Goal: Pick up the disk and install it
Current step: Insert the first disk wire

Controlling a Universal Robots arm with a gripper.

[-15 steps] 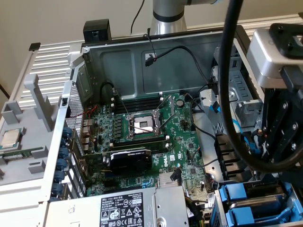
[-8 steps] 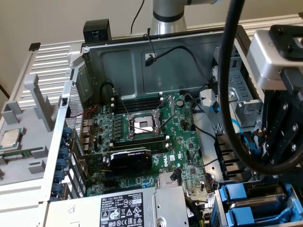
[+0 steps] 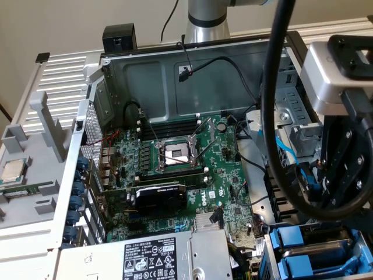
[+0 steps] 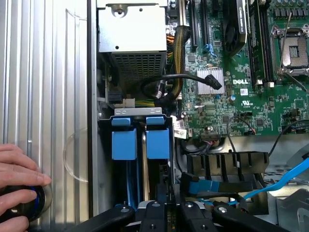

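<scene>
Two blue-framed disk carriers stand edge-on, side by side, in the drive bay at the case's corner: one disk (image 4: 158,137) and its neighbour (image 4: 124,140), with a thin silver edge between them. In the exterior view the same blue carriers (image 3: 294,240) sit at the lower right. My gripper (image 4: 169,195) hangs just above this bay, its black fingers (image 4: 153,212) drawn close together, shut. I cannot tell whether anything thin is pinched between them. In the exterior view the gripper (image 3: 333,192) hovers over the right side of the case, above the carriers.
The open case holds a green motherboard (image 3: 175,169) with an empty processor socket (image 3: 175,154). A grey power-supply box (image 3: 154,259) lies beside the bay. A thick black cable (image 3: 274,116) loops by the gripper, and blue cables (image 4: 270,186) lie nearby. A person's hand (image 4: 17,181) rests on the table outside the case.
</scene>
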